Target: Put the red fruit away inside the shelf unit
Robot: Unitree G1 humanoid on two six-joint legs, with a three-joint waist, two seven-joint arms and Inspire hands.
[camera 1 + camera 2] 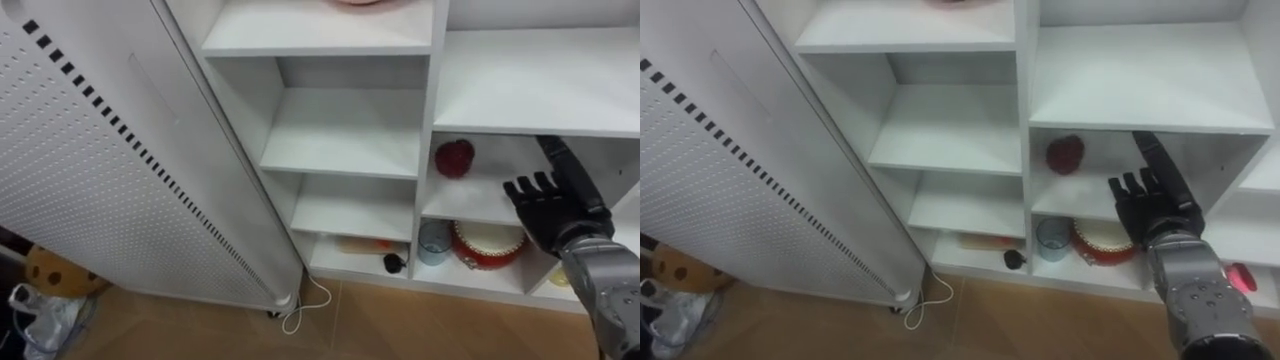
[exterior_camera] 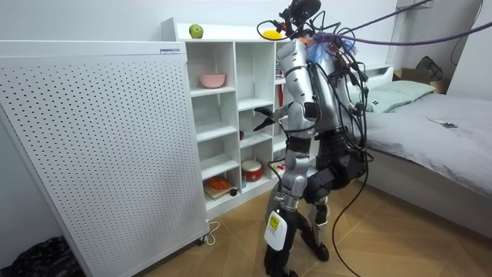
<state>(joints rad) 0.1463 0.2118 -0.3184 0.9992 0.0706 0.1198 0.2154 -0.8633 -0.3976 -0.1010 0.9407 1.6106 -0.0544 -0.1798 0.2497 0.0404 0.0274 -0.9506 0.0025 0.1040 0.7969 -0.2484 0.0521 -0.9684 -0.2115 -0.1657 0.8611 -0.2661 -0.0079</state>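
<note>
At 10 o'clock from right hand (image 1: 553,208): red apple (image 1: 454,157) resting on closet (image 1: 434,90) shelf, apart from hand. Hand empty, fingers loose. Risk: stray leftward sweep nudges round apple, which rolls off shelf edge to floor.

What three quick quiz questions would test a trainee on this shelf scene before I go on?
1. True or false: the right robot hand is closed around the red apple.
2. In the compartment of the closet below that apple, what stands just left of the red round container? A) a blue cup B) a green bottle C) a book
3. Fill in: in the room view, the apple on top of the closet is ____ in colour.

Key: 1 false, the hand is open beside the apple, apart from it and holding nothing. 2 A. 3 green.
</note>
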